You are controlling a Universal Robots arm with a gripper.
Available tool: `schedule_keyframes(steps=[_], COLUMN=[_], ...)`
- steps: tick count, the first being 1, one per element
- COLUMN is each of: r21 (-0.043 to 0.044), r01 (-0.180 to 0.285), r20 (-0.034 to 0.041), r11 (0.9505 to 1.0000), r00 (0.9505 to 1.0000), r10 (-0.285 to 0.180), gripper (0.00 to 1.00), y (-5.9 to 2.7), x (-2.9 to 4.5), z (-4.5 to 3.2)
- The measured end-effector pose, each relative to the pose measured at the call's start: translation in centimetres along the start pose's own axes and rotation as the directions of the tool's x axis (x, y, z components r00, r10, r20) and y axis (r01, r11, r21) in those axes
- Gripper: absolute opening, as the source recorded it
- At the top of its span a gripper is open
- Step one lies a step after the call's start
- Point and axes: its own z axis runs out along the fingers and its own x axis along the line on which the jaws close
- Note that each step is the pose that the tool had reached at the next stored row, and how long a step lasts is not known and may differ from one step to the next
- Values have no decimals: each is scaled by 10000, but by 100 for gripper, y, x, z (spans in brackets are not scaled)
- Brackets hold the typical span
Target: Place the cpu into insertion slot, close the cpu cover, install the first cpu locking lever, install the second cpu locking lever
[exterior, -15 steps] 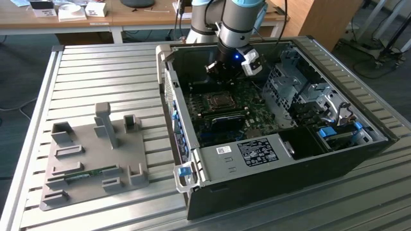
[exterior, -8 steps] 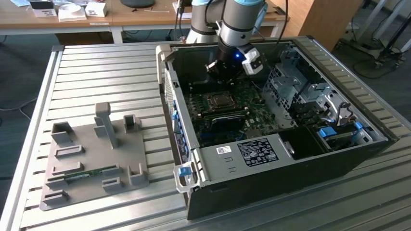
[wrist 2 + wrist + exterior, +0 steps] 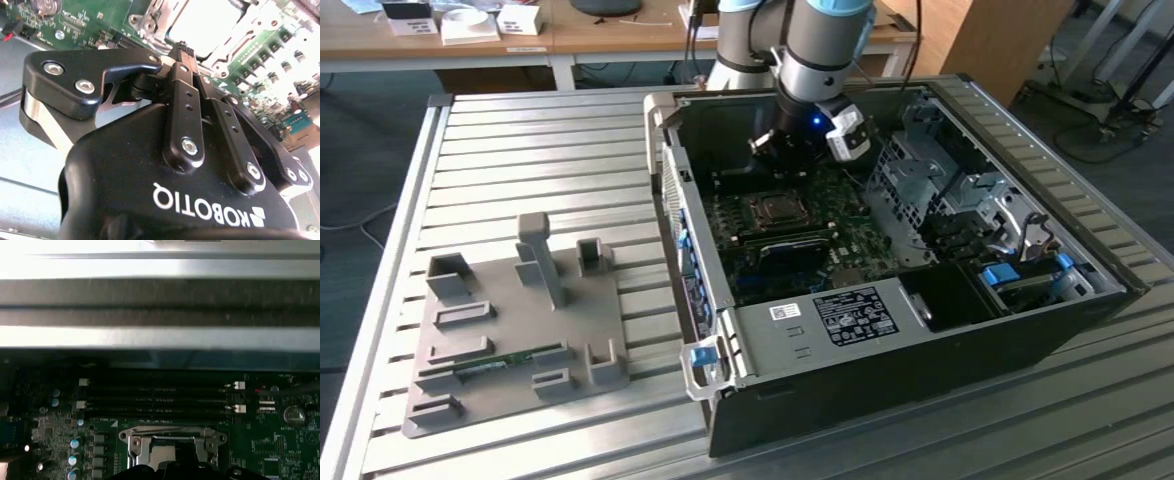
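The tool (image 3: 181, 49), fingers pressed together, hovers above the cpu cover (image 3: 172, 440), which seemingly lies closed.

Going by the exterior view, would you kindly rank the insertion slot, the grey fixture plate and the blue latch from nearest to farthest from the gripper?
1. Insertion slot, on the motherboard just below the gripper.
2. Blue latch, at the case's near corner.
3. Grey fixture plate, outside the case toward the exterior view's left.
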Motion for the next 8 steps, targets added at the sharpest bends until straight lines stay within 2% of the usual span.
schedule_keyframes(steps=[8], r21=[0], r01=[0], r20=[-1], r11=[10000], r00=[10000], r10=[0], gripper=[11], y=[-172], x=[14], z=[-22])
